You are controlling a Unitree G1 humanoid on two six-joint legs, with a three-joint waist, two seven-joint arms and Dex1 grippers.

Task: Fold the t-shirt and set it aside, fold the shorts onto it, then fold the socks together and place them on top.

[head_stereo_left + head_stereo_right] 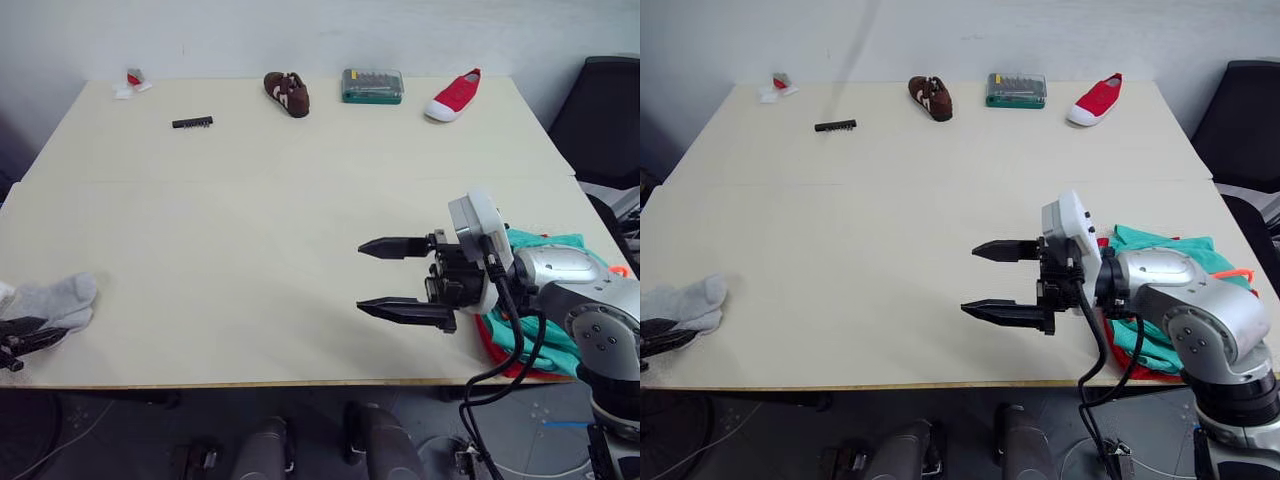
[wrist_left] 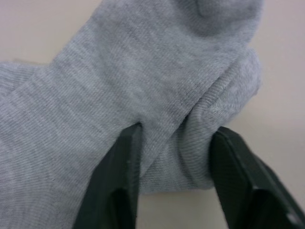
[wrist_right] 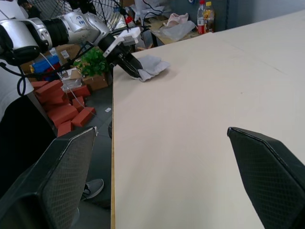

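Socks (image 1: 55, 300): near-left table (image 1: 250, 220) edge, clamped between left hand (image 1: 25, 338) fingers (image 2: 119, 181). Right hand (image 1: 990, 282): fingers spread apart, empty, hovering above table beside shorts (image 1: 1165, 250). Shorts lying on t-shirt (image 1: 497, 350), near-right table edge.

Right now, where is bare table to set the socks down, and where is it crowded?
Bare: the wide middle between the socks and the right gripper. Crowded: the far edge with the brown shoe, green case and red shoe, and the near right corner under the shorts.
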